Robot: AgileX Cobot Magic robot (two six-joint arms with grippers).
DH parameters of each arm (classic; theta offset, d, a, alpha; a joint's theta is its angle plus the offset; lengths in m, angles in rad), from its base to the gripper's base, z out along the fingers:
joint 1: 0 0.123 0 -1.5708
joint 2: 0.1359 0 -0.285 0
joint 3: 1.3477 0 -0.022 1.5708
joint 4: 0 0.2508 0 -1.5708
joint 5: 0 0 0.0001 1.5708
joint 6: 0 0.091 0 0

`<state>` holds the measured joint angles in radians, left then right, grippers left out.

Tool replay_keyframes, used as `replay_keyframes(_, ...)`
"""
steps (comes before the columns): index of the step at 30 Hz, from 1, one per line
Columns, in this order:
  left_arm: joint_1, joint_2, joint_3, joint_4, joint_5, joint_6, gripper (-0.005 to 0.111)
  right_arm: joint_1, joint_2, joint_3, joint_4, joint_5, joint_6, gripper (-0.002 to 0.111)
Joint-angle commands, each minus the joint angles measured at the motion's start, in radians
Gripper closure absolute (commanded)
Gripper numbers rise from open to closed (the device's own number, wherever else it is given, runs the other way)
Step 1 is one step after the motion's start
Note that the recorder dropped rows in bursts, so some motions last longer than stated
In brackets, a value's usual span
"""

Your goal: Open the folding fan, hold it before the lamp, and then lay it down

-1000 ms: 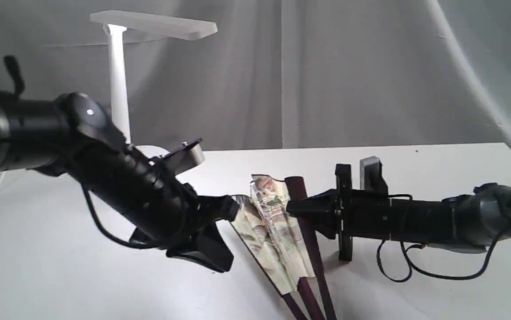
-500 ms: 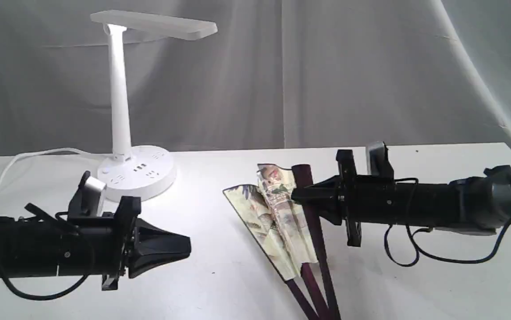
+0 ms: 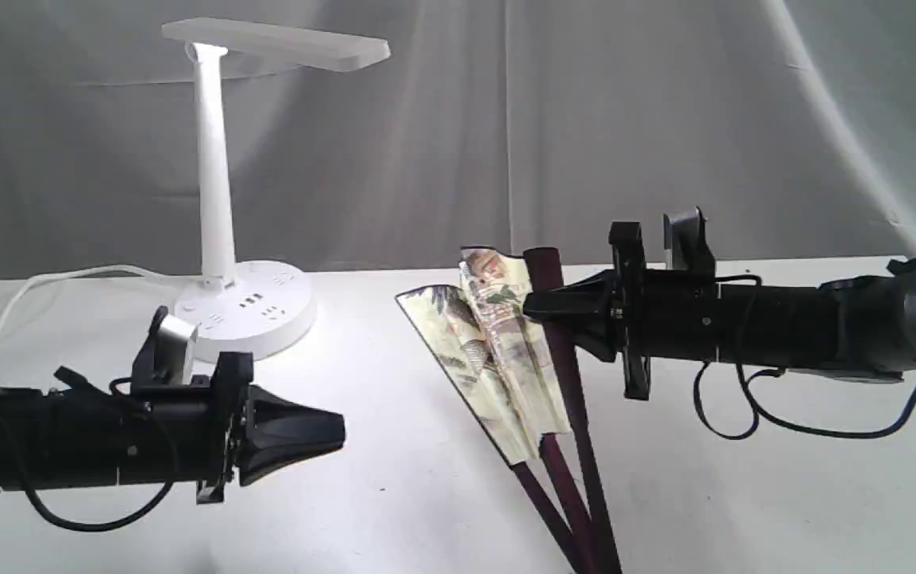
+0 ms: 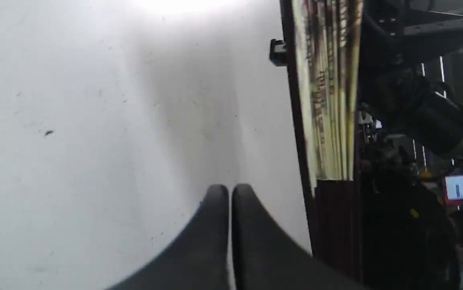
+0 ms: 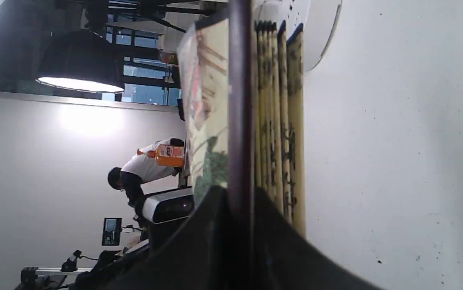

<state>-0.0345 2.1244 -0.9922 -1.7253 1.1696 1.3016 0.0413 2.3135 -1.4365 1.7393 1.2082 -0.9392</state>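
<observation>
The folding fan [image 3: 497, 359] is partly spread at the table's middle, its cream painted pleats bunched and its dark maroon ribs running toward the front edge. My right gripper [image 3: 533, 307] is shut on the fan's maroon guard [image 5: 239, 121] and holds its upper end off the table. In the left wrist view the fan [image 4: 328, 100] shows edge-on beside the right arm. My left gripper [image 3: 338, 434] is shut and empty, low over the table to the left of the fan. The white lamp [image 3: 218, 183] stands lit at the back left.
The lamp's round socketed base [image 3: 254, 311] and white cord [image 3: 35, 291] lie on the white table [image 3: 784, 494] behind my left arm. Grey curtains hang behind the table. A person and room equipment show in the right wrist view.
My left arm has swung away from the fan to the left. My right gripper has lifted the fan's guard higher.
</observation>
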Motion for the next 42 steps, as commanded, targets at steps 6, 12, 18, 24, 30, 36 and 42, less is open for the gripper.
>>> replay_keyframes(6,-0.030,-0.050,-0.203,0.717,-0.552,-0.296,0.106,-0.002,-0.018,0.003,0.005,0.013,-0.015,0.108)
replay_keyframes(12,-0.069,-0.135,-0.240,1.758,-0.603,-1.379,0.106,-0.002,-0.018,0.003,0.005,0.013,-0.025,0.108)
replay_keyframes(18,-0.209,-0.183,-0.246,2.206,-0.488,-1.773,0.107,-0.002,-0.018,0.003,0.005,0.013,-0.025,0.108)
replay_keyframes(24,-0.443,-0.186,-0.168,2.694,-0.550,-2.282,0.107,-0.002,-0.018,0.003,0.005,0.013,-0.025,0.108)
replay_keyframes(30,-0.468,-0.205,-0.029,2.872,-0.778,-2.665,0.107,-0.002,-0.018,0.003,-0.016,0.013,-0.025,0.108)
replay_keyframes(36,-0.318,-0.205,0.008,2.034,-0.763,-1.859,0.107,-0.002,-0.018,0.003,-0.016,0.013,-0.025,0.108)
replay_keyframes(42,-0.284,-0.258,0.330,1.941,-1.665,-1.768,0.107,-0.002,-0.018,0.003,-0.025,0.013,-0.025,0.108)
